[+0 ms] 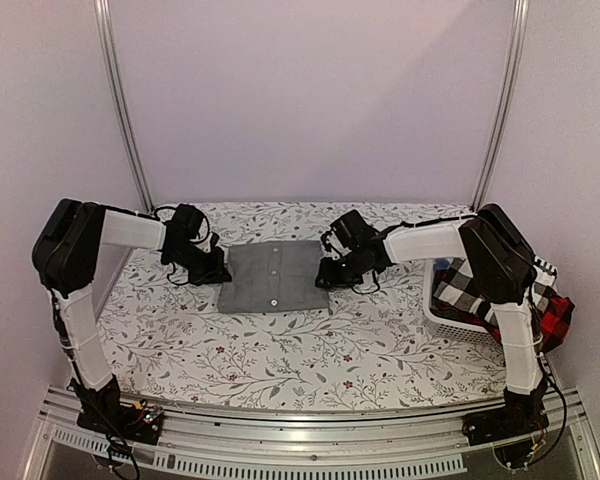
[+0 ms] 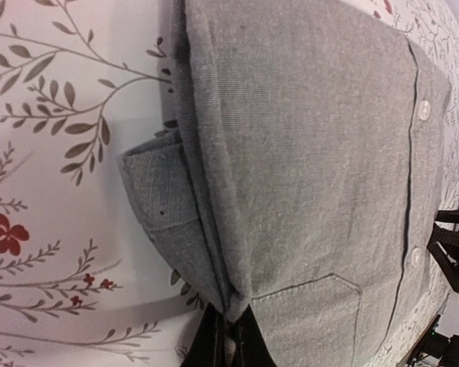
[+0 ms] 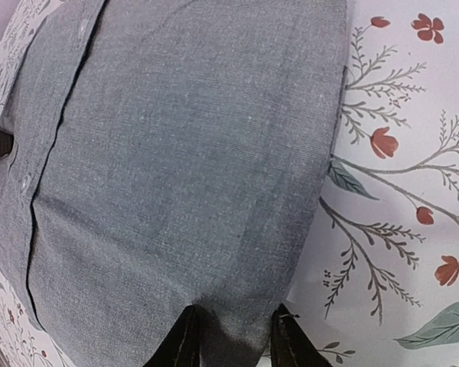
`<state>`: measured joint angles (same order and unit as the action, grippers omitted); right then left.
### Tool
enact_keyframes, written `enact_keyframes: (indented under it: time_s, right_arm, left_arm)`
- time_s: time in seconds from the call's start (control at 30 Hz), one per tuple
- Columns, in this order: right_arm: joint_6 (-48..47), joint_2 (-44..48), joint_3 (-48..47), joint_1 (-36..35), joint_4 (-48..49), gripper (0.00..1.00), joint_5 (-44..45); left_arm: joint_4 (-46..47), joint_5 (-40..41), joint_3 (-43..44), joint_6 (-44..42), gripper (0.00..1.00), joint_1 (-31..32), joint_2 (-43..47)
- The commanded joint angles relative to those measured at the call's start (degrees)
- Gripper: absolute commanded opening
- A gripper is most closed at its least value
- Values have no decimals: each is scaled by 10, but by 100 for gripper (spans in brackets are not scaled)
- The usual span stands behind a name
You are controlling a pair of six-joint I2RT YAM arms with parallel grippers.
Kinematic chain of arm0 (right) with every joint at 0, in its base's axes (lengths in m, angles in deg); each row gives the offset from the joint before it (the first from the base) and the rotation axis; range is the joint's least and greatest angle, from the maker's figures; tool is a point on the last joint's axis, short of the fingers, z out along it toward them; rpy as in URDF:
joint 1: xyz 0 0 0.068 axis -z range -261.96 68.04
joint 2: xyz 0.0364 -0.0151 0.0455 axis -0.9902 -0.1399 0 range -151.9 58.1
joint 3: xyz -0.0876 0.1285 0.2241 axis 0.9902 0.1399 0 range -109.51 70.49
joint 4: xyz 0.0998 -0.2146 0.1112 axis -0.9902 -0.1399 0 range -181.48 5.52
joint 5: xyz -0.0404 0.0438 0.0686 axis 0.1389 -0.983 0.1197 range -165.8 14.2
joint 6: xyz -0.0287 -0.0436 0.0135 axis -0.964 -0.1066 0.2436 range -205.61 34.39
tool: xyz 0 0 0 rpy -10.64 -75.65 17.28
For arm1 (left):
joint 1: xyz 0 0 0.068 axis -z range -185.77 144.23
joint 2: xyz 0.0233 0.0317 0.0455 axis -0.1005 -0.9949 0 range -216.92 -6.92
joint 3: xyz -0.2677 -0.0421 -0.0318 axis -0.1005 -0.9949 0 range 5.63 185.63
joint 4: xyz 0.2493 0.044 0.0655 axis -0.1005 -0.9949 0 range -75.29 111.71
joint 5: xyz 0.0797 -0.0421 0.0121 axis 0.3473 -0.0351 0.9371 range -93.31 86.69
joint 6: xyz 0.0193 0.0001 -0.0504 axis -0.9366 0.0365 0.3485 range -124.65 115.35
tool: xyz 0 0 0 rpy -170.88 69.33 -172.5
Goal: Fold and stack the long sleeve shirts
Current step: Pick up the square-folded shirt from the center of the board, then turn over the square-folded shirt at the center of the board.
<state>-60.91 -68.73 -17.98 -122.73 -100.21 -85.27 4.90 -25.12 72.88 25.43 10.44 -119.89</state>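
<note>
The left gripper (image 2: 229, 344) pinches only a thin bit of the grey shirt (image 2: 306, 153), right at its fingertips. If it pulls hard, that bit could slip out and the fold would flop open. Just past those fingers, off to one side, a cuff (image 2: 157, 191) pokes out from under the fold. If the shirt is lifted, the cuff may drop and hang down. The two arms need to move together, or the shirt will stretch or go crooked.

The left gripper is closed tight on the shirt's edge. The right gripper (image 3: 233, 336) has its fingers a little apart, with the thick folded edge loose between them. The shirt lies flat on the flowery table (image 3: 398, 229), between the two grippers. Well to the right of the right gripper, the checked shirts (image 1: 470, 285) sit in a white basket (image 1: 442, 312).
</note>
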Motion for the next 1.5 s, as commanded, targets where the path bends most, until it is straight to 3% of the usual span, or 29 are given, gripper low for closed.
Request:
enact_keyframes:
  time_s: [0.0,0.27,0.57,0.7,0.87,1.17,1.47]
  right_arm:
    - [9,12,11,-28,6,32,-26]
    - [37,-2,-14,-56,34,35,-74]
    - [108,-39,-60,-62,101,34,-137]
    - [133,-73,-103,-59,142,25,-154]
    - [186,-141,-185,-56,200,10,-147]
    - [244,-259,-297,-56,234,2,-82]
    - [315,-318,-358,-88,265,3,-138]
  left_arm:
    - [-66,29,21,-42,0,-18,60]
    - [-194,38,75,-154,0,-82,116]
    - [-321,39,248,-235,0,-100,86]
    - [-391,40,357,-238,0,-98,28]
    - [-421,44,432,-237,0,-92,0]
    - [-444,53,452,-230,0,-91,-5]
    - [-459,59,462,-206,0,-84,34]
